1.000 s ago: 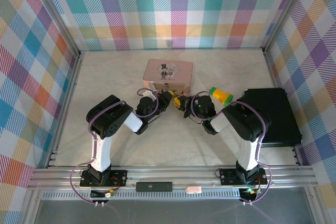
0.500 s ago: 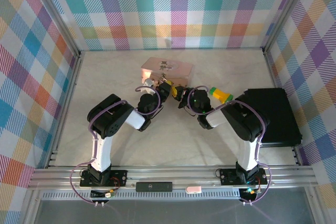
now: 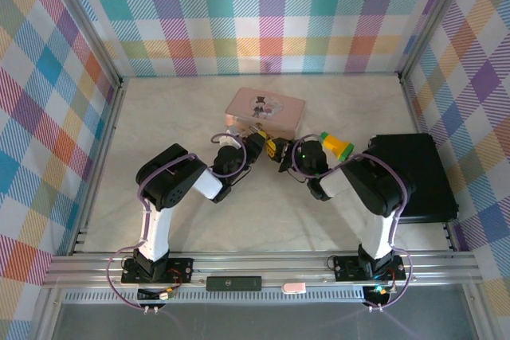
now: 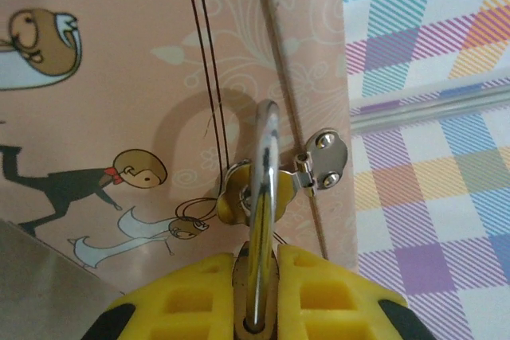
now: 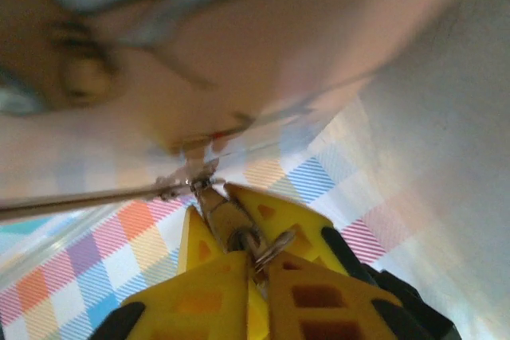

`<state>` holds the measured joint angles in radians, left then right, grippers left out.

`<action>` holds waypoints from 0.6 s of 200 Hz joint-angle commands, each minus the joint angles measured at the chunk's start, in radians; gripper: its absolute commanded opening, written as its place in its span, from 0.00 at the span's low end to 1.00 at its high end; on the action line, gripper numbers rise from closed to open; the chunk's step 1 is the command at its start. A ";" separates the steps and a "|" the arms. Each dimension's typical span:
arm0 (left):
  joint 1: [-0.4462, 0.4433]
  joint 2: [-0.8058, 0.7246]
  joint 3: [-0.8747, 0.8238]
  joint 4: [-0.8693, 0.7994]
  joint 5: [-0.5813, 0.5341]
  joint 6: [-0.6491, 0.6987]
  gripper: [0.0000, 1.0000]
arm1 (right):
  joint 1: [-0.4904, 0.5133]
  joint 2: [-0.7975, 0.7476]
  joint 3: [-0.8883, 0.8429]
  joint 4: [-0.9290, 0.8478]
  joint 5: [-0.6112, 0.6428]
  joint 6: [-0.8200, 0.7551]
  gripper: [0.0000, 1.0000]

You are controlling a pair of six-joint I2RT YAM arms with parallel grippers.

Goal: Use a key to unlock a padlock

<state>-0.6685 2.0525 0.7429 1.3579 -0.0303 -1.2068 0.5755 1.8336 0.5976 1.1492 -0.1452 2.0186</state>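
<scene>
The padlock is a small brass lock whose silvery shackle passes through the hasp of a pink box with a cartoon couple. My left gripper is shut on the padlock's body, right against the box front. In the right wrist view, the brass body sits between the left gripper's yellow fingers. My right gripper faces it with its jaws close together on the key, whose ring pokes out. From above, both grippers meet in front of the box.
A green and yellow object lies just right of the right gripper. A black tray sits at the right side. Checked walls surround the white table.
The pink box, tilted up half a second ago, lies flat again, turned slightly and shifted right. Both grippers stayed together at the padlock, moving a little with it.
</scene>
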 commanded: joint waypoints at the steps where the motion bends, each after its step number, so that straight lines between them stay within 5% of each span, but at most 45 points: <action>1: -0.016 0.003 -0.011 0.007 0.063 -0.020 0.00 | -0.018 -0.101 0.001 -0.047 -0.101 -0.157 0.28; 50: -0.008 -0.003 -0.029 -0.005 0.019 -0.015 0.00 | -0.048 -0.277 0.072 -0.502 -0.199 -0.637 0.45; 120: -0.006 -0.017 -0.058 -0.063 -0.005 0.002 0.00 | -0.048 -0.516 0.181 -1.172 0.037 -1.151 0.55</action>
<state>-0.6720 2.0544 0.7006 1.2739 -0.0223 -1.2186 0.5293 1.3510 0.7212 0.2588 -0.2081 1.1294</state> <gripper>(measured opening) 0.134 0.541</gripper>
